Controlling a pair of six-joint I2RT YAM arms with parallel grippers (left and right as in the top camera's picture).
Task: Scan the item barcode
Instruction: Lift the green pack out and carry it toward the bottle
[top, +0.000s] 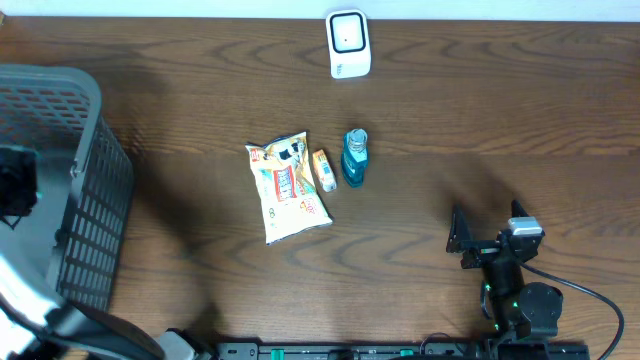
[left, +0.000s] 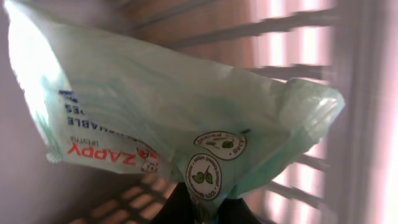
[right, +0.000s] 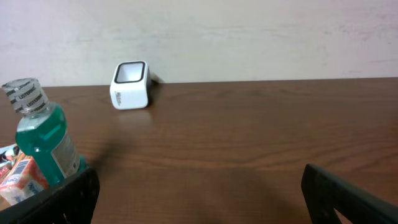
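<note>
My left gripper (left: 205, 214) is shut on the lower edge of a pale green wipes pack (left: 155, 112) printed with red "ZAPPY" lettering. It holds the pack inside the grey slatted basket (left: 292, 37). From overhead only the left arm (top: 15, 185) shows over the basket (top: 95, 190), and the pack is hidden. The white scanner (top: 348, 43) stands at the table's far edge and also shows in the right wrist view (right: 130, 84). No barcode can be made out. My right gripper (top: 487, 240) rests open and empty at the near right (right: 199, 199).
On the table's middle lie a snack bag (top: 286, 187), a small orange box (top: 323, 170) and a teal mouthwash bottle (top: 355, 157). The bottle (right: 40, 134) stands well to the left of my right gripper.
</note>
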